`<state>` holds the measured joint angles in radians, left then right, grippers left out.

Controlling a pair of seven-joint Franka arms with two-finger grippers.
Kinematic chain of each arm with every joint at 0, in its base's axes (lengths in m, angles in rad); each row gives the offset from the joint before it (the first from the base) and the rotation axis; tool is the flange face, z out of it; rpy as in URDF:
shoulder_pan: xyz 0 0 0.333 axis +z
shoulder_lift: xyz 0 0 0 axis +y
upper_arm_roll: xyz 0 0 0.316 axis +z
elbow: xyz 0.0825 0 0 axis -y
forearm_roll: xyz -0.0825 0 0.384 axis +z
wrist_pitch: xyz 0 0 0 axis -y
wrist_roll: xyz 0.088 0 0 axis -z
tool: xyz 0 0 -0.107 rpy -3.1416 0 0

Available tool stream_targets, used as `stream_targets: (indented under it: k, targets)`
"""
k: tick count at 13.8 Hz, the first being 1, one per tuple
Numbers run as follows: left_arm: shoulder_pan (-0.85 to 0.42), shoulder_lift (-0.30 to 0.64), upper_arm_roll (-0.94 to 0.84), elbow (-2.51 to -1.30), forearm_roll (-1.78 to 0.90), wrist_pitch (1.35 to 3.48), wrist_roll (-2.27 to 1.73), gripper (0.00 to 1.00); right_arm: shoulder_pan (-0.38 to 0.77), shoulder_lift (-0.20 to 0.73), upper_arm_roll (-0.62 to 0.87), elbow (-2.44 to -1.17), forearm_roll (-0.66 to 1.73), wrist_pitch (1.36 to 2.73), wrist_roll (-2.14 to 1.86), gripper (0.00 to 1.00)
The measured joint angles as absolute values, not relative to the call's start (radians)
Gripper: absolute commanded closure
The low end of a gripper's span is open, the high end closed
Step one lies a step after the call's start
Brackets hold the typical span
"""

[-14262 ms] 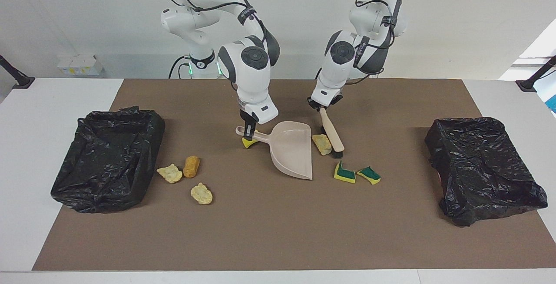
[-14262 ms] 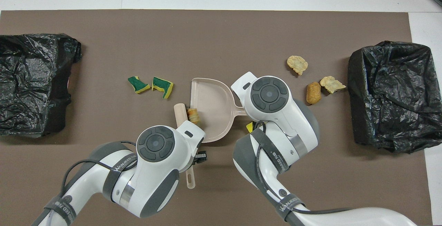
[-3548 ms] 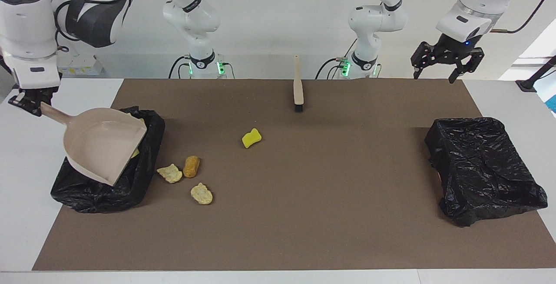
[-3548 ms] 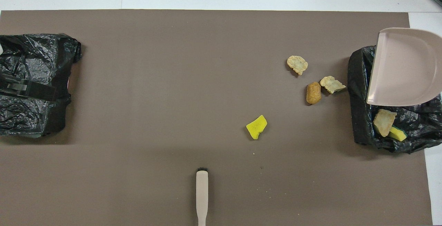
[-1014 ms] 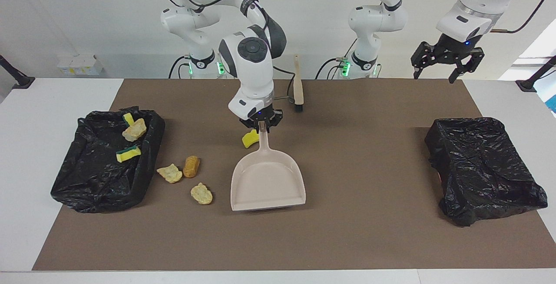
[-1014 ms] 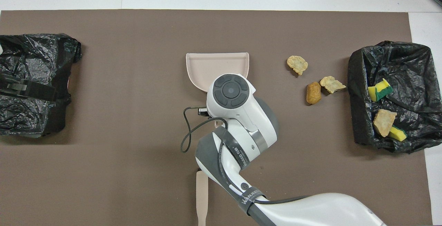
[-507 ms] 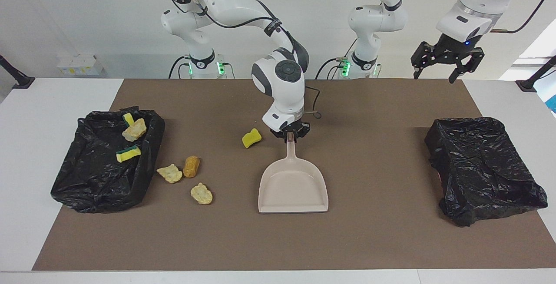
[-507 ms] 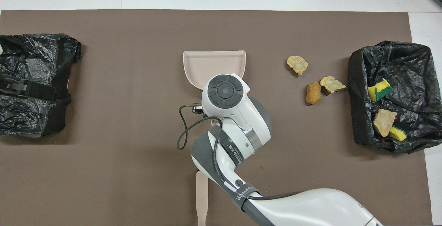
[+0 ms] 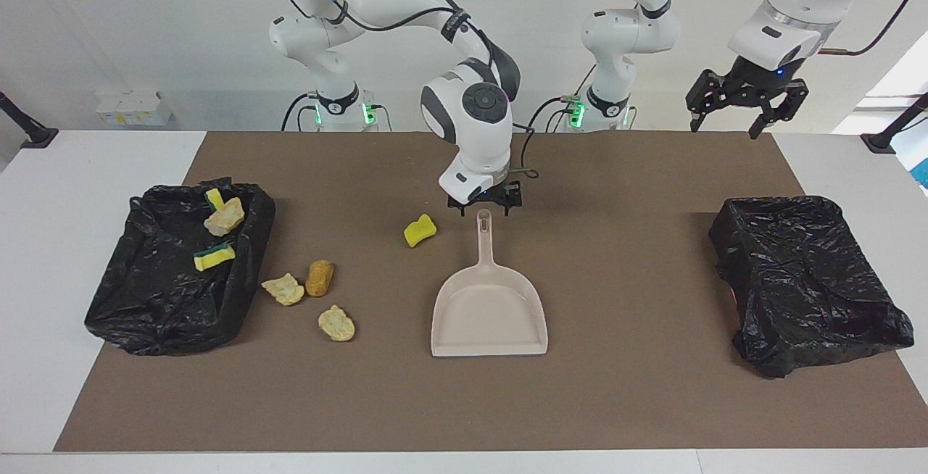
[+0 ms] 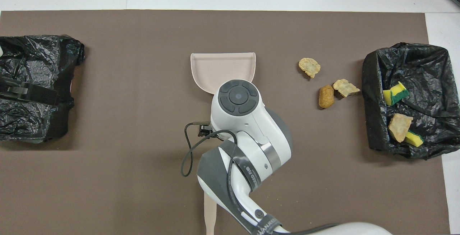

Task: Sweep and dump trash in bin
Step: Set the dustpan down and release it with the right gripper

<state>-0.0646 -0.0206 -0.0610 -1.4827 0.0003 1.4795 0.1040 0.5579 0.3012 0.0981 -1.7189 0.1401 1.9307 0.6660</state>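
Beige dustpan (image 9: 489, 312) now lies flat mid-table, just freed by the right tool (image 9: 484, 206), spread empty above its handle, while the left tool (image 9: 741, 105) waits spread and four scraps (image 9: 319, 277) remain beside the bin (image 9: 174, 293).

Trash (image 9: 319, 277): four loose, three binned

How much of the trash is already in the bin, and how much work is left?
Done: three pieces lie in the bin at the right arm's end.
In hand: nothing; the right tool, open, hangs over the handle of the dustpan, which lies on the mat. The left tool waits, open.
Left: the yellow sponge piece, the orange lump and two pale chunks.
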Motion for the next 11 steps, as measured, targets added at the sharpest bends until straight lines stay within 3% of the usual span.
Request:
stream_targets:
  k: [3,11]
  targets:
    - [-0.065,-0.021,-0.061,-1.483,0.000,1.480,0.104,0.00,0.614,0.202,0.101,-1.834,0.162,1.927,0.755,0.00]
    - [-0.065,-0.021,-0.061,-1.483,0.000,1.479,0.104,0.00,0.825,0.056,0.104,-2.080,0.223,2.020,0.930,0.00]
